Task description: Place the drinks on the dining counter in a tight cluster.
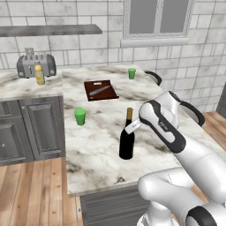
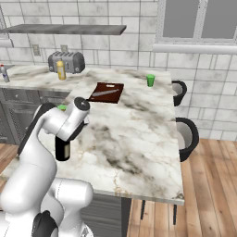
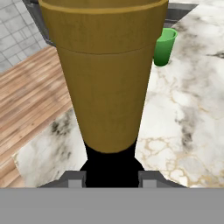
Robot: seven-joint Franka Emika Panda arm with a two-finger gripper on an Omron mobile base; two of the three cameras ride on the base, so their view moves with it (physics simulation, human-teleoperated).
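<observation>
Glass-smooth and top-heavy, we judge, the wine bottle (image 1: 127, 143) hangs just above the bench (image 1: 97, 145), our claw (image 1: 131, 128) pinching its neck.

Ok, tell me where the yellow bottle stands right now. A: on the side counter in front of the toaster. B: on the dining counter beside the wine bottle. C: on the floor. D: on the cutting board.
A: the yellow bottle stands on the side counter right in front of the toaster, apart from the wine bottle just above the dining counter.
</observation>
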